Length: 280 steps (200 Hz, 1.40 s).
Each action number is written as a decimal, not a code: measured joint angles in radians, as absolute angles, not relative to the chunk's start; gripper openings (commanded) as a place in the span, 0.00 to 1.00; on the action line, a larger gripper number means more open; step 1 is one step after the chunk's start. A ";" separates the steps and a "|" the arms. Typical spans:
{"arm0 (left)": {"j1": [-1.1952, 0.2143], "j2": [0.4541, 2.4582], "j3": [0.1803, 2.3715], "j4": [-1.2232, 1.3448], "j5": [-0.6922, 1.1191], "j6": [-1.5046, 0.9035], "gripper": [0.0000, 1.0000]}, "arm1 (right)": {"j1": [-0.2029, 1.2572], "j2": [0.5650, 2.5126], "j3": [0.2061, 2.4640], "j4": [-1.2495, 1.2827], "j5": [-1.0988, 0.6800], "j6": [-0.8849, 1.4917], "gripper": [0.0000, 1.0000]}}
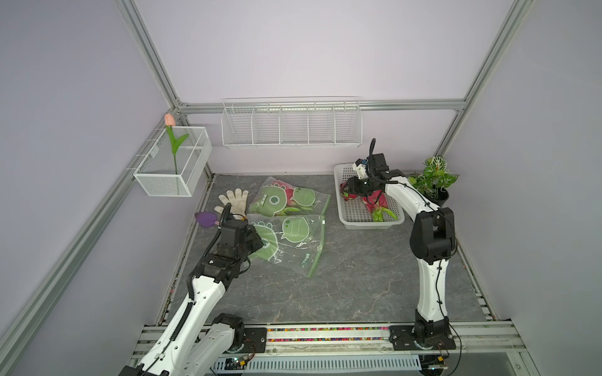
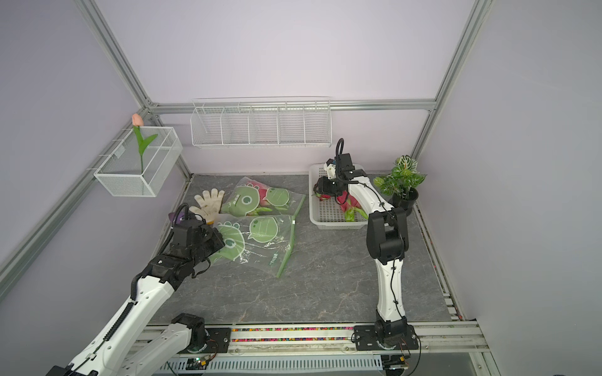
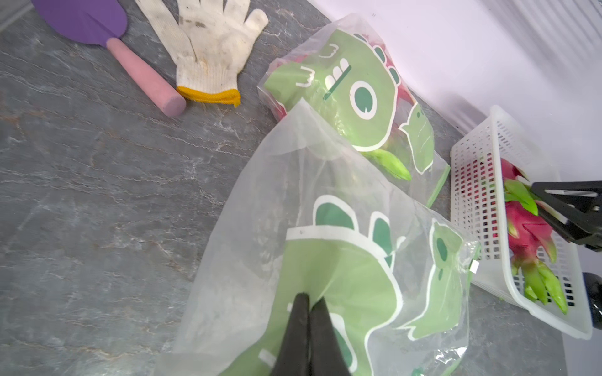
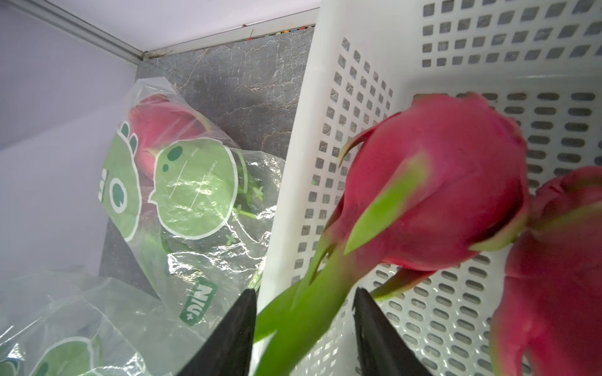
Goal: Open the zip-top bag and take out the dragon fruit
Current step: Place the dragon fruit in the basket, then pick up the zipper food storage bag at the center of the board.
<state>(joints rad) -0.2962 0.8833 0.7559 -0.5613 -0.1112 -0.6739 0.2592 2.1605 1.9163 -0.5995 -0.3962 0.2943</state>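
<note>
since my right gripper (image 4: 303, 293) stands parted around the green stalk of the dragon fruit (image 4: 433, 182), which seems to rest in the white basket (image 4: 290, 182), i should lift straight up clear of its scales while my left gripper (image 3: 309, 301) pinches the near bag (image 3: 293, 201).

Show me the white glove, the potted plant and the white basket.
white glove (image 1: 237, 203): in a top view, on the palm.
potted plant (image 1: 435, 172): in a top view, on the leaves.
white basket (image 1: 368, 224): in a top view, on the near wall.
</note>
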 measured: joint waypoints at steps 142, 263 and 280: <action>-0.189 0.834 0.957 -0.738 -0.313 -0.632 0.00 | 0.562 1.730 1.443 -0.412 -0.397 0.526 0.58; -0.177 0.803 0.990 -0.779 -0.351 -0.616 0.00 | 0.683 1.920 1.307 -0.129 -0.216 0.713 0.75; -0.177 0.799 0.990 -0.782 -0.351 -0.616 0.00 | 0.685 1.936 1.306 -0.116 -0.183 0.720 0.76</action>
